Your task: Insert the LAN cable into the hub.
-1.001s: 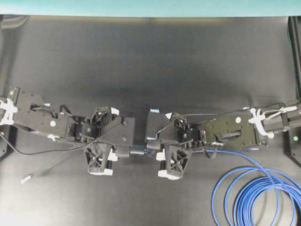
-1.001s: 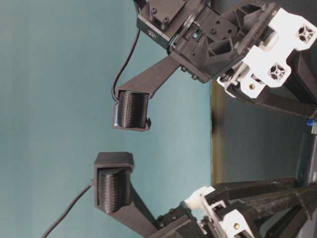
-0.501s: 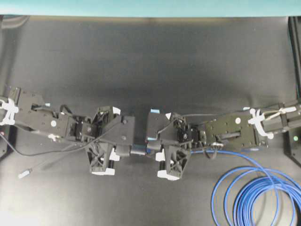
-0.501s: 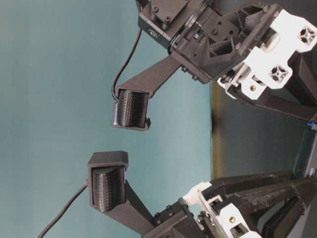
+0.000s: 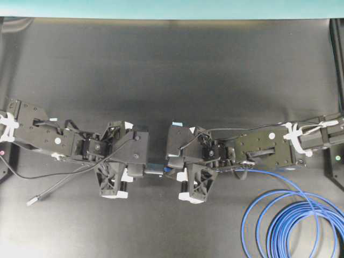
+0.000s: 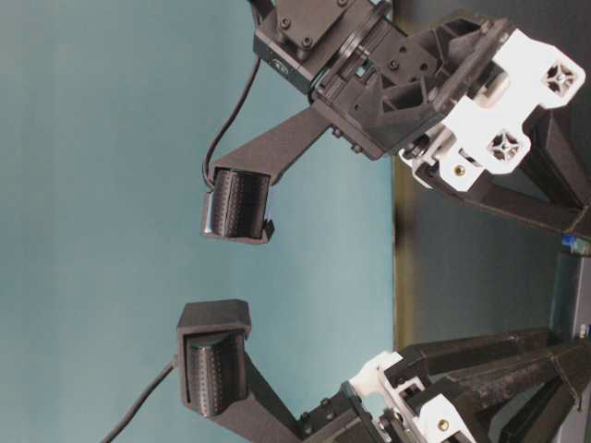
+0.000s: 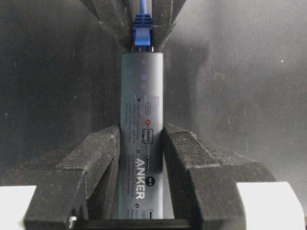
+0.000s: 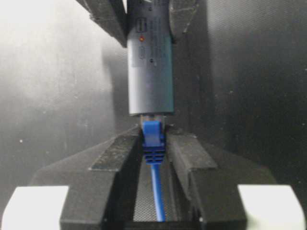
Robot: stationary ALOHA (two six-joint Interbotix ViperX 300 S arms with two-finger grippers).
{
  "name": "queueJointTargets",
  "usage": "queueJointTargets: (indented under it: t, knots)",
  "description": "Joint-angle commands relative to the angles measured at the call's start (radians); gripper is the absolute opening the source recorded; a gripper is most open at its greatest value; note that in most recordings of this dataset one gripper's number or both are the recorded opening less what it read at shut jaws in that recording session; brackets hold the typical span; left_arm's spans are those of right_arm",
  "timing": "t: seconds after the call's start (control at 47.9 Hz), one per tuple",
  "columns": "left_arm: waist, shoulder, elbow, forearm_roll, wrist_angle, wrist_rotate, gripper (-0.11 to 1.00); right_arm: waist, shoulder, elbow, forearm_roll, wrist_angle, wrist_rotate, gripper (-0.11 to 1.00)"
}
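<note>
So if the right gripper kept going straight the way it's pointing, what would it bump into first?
Probably the hub: the right gripper points straight at its end, with the LAN cable plug already in it.

Above the bench (image 5: 172,64), near its middle, the left gripper (image 5: 141,167) and the right gripper (image 5: 173,167) face each other end to end. The hub (image 7: 141,134) lies between the left gripper's fingers (image 7: 98,163), reaching toward the right gripper. The LAN cable (image 5: 293,223) has its plug (image 8: 153,136) at the hub's far end, between the right gripper's fingers (image 8: 192,158) (how deep it sits cannot be told). The cable's loops lie on the bench at the right front. The hub's lead (image 5: 51,191) trails to the left front.
</note>
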Motion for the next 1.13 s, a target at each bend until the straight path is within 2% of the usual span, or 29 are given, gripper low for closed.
queueJointTargets:
  t: [0.0,0.167,0.188,0.271,0.376,0.438,0.563,1.106]
  knots:
    - [-0.006,-0.018,-0.014,0.003,-0.034,0.003,0.28,-0.015,-0.02,-0.023,-0.002,-0.009,-0.002,0.19]
    - [-0.005,-0.017,-0.012,0.003,-0.018,-0.021,0.29,-0.015,-0.018,-0.023,-0.002,-0.006,0.003,0.61]
    - [-0.005,-0.017,-0.012,0.003,-0.017,-0.025,0.31,-0.015,-0.02,-0.023,0.0,-0.006,0.003,0.65]
    - [-0.002,-0.015,-0.012,0.003,-0.006,-0.051,0.56,-0.015,-0.02,-0.021,-0.002,-0.003,0.003,0.77]
    - [0.003,-0.018,-0.006,0.003,-0.005,-0.069,0.82,-0.015,-0.023,-0.011,-0.002,0.006,0.006,0.79]
    - [0.005,-0.018,0.0,0.003,-0.005,-0.071,0.89,-0.014,-0.026,-0.006,0.0,0.008,0.008,0.79]
    - [0.005,-0.025,0.011,0.003,-0.005,-0.072,0.85,-0.005,-0.035,0.009,0.0,0.009,0.009,0.79]
    - [0.005,-0.133,0.101,0.003,-0.005,-0.075,0.87,0.018,-0.092,0.101,0.005,0.008,0.012,0.79]
